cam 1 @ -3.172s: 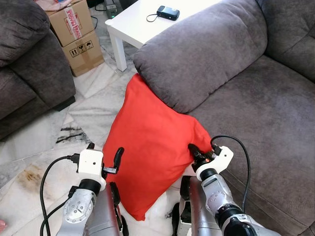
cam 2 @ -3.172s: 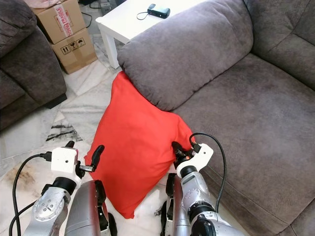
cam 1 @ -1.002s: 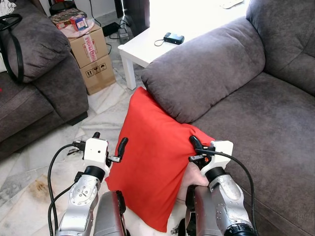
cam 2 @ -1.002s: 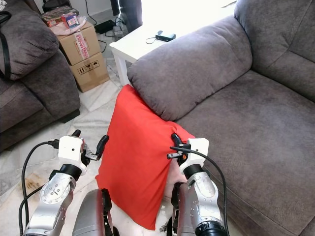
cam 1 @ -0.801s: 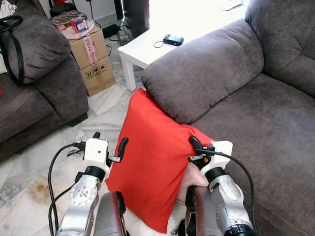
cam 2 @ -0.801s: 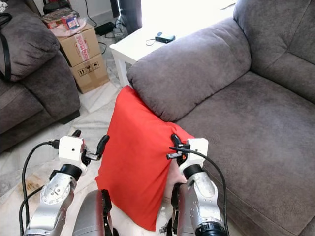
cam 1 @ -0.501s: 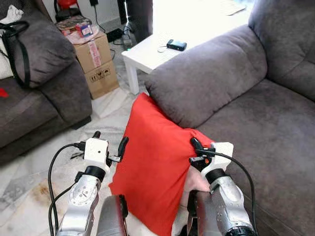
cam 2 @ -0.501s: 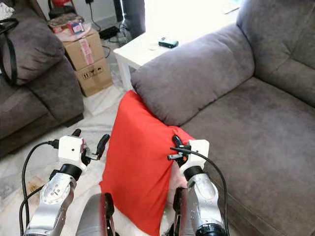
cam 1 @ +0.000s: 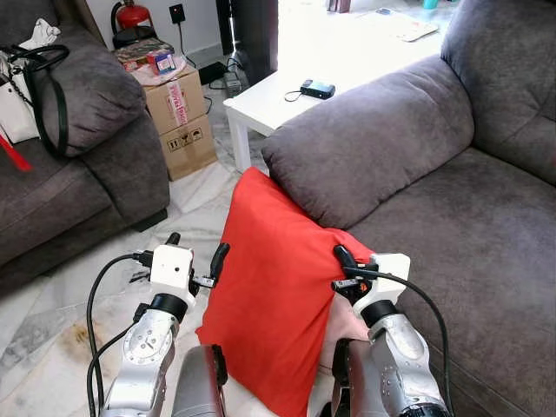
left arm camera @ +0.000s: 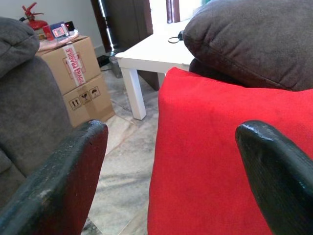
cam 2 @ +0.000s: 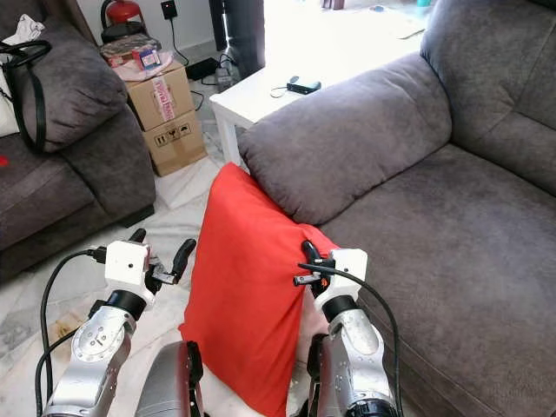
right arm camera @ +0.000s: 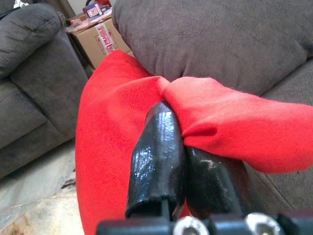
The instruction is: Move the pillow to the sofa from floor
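Note:
The red pillow [cam 1: 274, 295] stands on edge on the marble floor and leans against the grey sofa's armrest [cam 1: 365, 148]. My right gripper [cam 1: 340, 263] is shut on the pillow's upper right corner; the right wrist view shows the red cloth pinched between its fingers [right arm camera: 156, 147]. My left gripper [cam 1: 196, 250] is open just left of the pillow's left edge. In the left wrist view that edge of the pillow [left arm camera: 215, 161] lies between the two spread fingers [left arm camera: 63, 181]. The sofa seat [cam 1: 469, 226] lies to the right of the pillow.
A white side table [cam 1: 278, 95] with a small black device [cam 1: 317, 88] stands behind the armrest. Stacked cardboard boxes [cam 1: 178, 109] sit on the floor beside a second grey sofa [cam 1: 78, 174] at the left, which carries a bag [cam 1: 26, 87].
The head view has tilted up, so more of the room shows. The right gripper keeps its hold on the corner and the pillow stands a little more upright. The left gripper stays open.

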You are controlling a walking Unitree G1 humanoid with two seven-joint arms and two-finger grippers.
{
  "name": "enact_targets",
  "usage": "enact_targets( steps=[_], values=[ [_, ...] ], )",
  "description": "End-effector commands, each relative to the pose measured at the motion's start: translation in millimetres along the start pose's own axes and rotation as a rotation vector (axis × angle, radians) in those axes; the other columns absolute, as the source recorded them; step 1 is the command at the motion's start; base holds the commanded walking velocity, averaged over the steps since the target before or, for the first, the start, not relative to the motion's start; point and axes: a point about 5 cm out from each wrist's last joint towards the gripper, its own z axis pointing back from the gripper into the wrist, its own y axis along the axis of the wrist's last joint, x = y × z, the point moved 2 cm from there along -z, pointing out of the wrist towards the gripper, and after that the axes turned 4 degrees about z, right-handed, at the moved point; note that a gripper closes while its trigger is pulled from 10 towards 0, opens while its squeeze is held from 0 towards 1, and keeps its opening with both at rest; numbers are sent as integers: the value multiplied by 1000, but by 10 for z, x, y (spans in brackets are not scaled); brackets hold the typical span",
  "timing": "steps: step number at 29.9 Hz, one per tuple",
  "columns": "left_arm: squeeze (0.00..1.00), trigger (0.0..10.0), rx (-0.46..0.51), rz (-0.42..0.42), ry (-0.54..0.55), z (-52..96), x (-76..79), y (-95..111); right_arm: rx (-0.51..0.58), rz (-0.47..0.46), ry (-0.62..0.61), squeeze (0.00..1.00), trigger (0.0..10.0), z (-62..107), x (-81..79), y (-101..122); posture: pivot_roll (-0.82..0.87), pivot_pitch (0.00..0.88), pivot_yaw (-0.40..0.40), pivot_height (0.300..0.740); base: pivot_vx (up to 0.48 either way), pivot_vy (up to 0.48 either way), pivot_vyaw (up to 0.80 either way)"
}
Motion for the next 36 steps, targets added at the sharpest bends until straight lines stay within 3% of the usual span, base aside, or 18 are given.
enact_targets(
  steps=[1, 24, 36],
  values=[
    [0, 10000, -12, 16, 9, 39, -24, -45, 124, 20, -3, 0, 10000, -64, 12, 281, 79, 99, 12, 616, 0, 0, 0],
    [0, 10000, -15, 7, 4, 26, -53, -32, 118, 6, -1, 0, 10000, -77, -25, 259, 93, 115, 25, 721, 0, 0, 0],
    [0, 10000, -17, 6, -2, 20, -62, -30, 110, 3, -2, 0, 10000, -85, -35, 241, 100, 115, 29, 740, 0, 0, 0]
  ],
)
